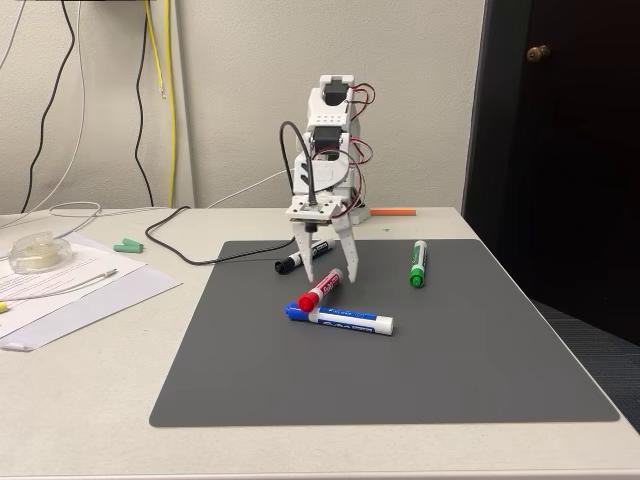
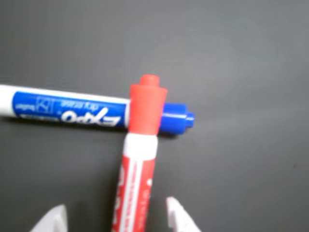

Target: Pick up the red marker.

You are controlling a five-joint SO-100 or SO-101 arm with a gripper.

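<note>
The red marker [image 1: 320, 290] lies on the dark grey mat [image 1: 400, 370], its red cap resting across the cap end of a blue-capped marker [image 1: 345, 320]. In the wrist view the red marker [image 2: 140, 159] runs up from the bottom edge and its cap overlaps the blue marker [image 2: 67, 108]. My gripper [image 1: 330, 280] points straight down over the red marker's barrel. It is open, with one white fingertip [image 2: 179, 216] on each side of the barrel and a gap showing on both sides. Whether the tips touch the mat I cannot tell.
A black-capped marker [image 1: 300, 258] lies behind the gripper and a green marker [image 1: 418, 263] to the right on the mat. Left of the mat are papers [image 1: 80, 285], a clear round container [image 1: 38, 252], a small teal piece [image 1: 127, 245] and a black cable [image 1: 180, 250]. An orange strip [image 1: 392, 211] lies just right of the arm's base.
</note>
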